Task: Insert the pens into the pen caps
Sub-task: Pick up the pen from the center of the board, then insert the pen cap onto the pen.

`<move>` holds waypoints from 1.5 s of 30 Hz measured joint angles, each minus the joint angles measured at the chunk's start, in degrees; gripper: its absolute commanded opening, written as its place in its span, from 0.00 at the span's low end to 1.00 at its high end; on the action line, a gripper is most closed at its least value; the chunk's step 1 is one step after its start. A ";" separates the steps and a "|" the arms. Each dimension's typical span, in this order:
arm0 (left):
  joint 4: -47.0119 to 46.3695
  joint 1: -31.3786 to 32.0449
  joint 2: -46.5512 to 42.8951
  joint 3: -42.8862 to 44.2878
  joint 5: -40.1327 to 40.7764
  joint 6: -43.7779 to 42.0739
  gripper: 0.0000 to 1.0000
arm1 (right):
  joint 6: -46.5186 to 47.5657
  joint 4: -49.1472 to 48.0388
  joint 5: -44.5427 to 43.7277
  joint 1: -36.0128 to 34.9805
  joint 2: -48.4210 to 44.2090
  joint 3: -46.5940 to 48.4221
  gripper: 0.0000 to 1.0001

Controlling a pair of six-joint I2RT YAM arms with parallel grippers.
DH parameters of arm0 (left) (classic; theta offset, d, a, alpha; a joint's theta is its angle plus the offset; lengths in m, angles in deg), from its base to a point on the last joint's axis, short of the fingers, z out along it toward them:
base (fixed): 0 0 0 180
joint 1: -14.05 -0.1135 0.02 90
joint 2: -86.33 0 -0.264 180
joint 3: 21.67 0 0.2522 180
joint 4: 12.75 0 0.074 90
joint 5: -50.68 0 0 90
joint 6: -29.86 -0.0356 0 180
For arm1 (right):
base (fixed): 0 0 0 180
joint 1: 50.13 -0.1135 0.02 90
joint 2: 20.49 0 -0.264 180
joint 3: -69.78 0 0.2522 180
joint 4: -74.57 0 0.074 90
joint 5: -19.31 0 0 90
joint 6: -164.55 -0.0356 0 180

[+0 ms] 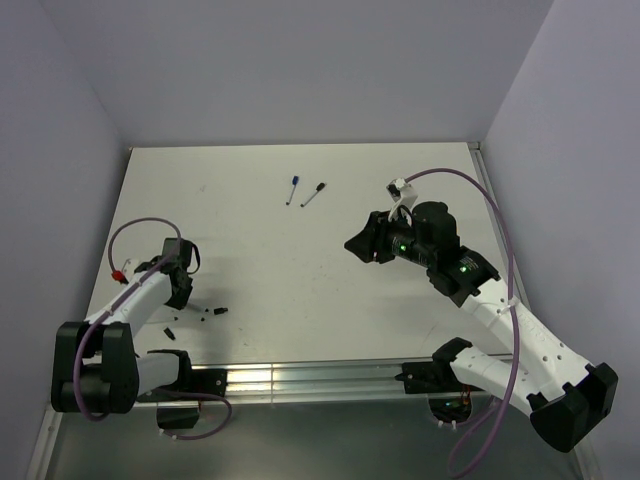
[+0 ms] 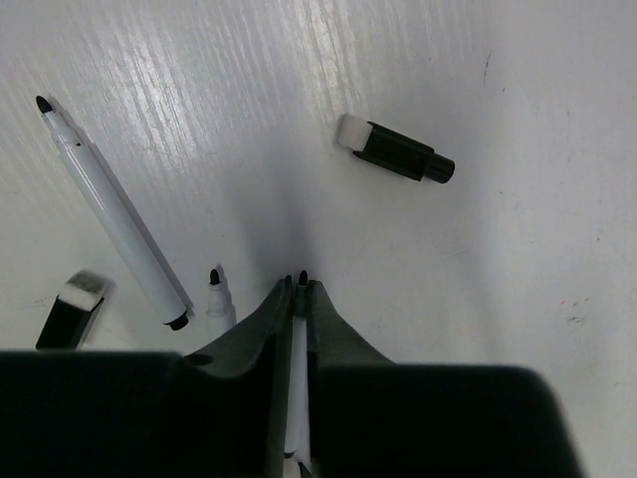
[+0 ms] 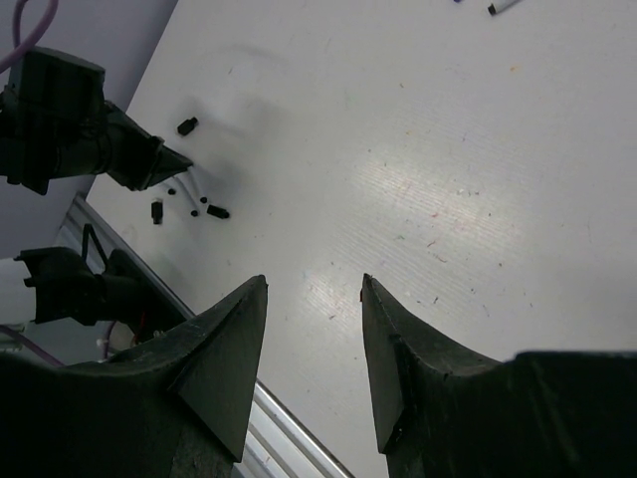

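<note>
In the left wrist view my left gripper is shut on a white pen. The pen lies along the narrow gap between the jaws, and its dark tip pokes out at the fingertips. A longer white pen lies to the left, with another pen's tip beside the jaw. A black pen cap with a white end lies ahead to the right, and a second cap sits at the left edge. My right gripper hangs open above bare table, nothing between its fingers.
Two capped pens, one blue and one black, lie at the far middle of the white table. Small caps lie by the left gripper. A metal rail runs along the near edge. Walls close three sides.
</note>
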 measured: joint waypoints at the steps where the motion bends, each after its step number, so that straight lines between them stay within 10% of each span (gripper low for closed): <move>1: -0.11 0.00 0.00 0.02 0.00 -0.04 0.04 | 0.07 0.02 -0.04 0.00 0.00 0.00 0.50; 27: -2.49 1.49 -16.50 11.17 -10.14 -15.67 0.00 | -2.89 -5.03 13.35 -0.20 6.71 2.56 0.51; 45: -21.99 27.56 -20.55 15.39 -16.35 -17.62 0.00 | -11.89 -24.83 26.40 -5.49 23.52 9.29 0.53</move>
